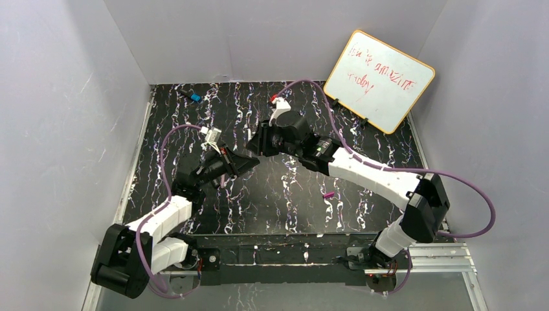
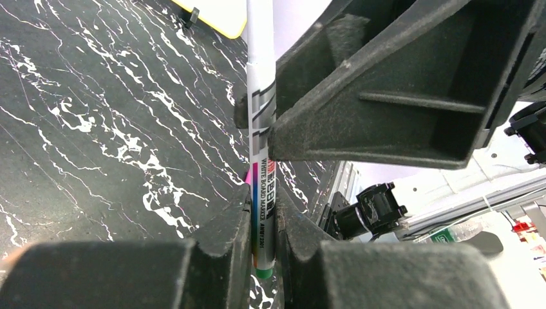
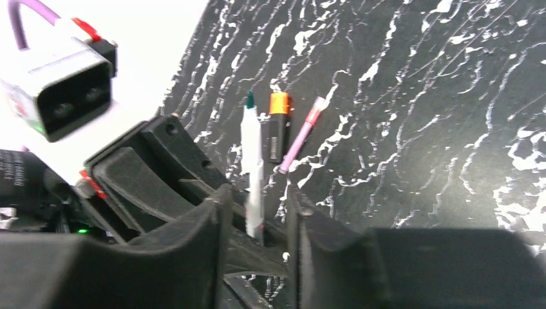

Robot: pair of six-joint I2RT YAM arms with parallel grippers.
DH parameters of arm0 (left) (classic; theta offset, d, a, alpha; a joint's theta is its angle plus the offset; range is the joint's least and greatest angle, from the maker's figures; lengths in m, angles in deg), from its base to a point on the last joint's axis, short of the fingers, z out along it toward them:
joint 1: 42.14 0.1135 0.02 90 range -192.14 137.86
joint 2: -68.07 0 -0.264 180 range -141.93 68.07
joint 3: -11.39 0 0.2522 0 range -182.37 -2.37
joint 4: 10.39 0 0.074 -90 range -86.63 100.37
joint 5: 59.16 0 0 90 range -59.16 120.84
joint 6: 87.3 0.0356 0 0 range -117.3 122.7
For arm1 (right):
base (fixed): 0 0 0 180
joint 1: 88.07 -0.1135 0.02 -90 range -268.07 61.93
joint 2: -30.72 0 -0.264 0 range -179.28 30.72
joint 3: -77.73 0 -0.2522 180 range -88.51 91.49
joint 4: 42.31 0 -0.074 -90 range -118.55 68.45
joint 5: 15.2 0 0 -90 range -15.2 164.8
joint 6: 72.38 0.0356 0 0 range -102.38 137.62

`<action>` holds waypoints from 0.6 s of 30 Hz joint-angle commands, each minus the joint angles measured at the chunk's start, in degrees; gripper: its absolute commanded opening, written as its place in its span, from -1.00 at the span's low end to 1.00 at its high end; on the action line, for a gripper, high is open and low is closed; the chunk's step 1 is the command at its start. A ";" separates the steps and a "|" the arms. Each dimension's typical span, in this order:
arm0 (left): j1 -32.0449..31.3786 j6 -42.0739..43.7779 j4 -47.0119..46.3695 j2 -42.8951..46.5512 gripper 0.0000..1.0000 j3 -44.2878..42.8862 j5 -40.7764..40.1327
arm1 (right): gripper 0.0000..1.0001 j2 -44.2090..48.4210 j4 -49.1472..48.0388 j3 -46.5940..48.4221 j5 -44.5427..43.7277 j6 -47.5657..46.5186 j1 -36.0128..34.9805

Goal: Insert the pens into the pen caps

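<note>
The two arms meet over the middle of the table, and the thin white pen is up in the air between them. The left end effector is clamped on the pen's printed barrel, both fingers pressed against it. The right end effector stands around the same pen with its fingers apart, a gap showing on either side. Down on the table beyond them lie the short black marker with the orange tip and the thin pink pen, just beside each other. A magenta cap lies alone near the right arm, and a whiteboard leans in the far right corner
</note>
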 commanded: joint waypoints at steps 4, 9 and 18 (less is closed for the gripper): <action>-0.10 2.14 4.93 1.90 -1.00 0.34 -3.18 | 0.20 6.68 10.79 2.28 -20.53 3.62 -0.37; -0.13 2.84 12.97 5.03 -1.00 -1.60 -6.93 | 0.97 22.07 14.26 -7.78 -37.86 15.00 -0.31; -0.09 16.13 38.76 9.59 -1.00 -10.08 -10.09 | 0.97 20.16 53.12 -0.80 -35.00 23.15 0.70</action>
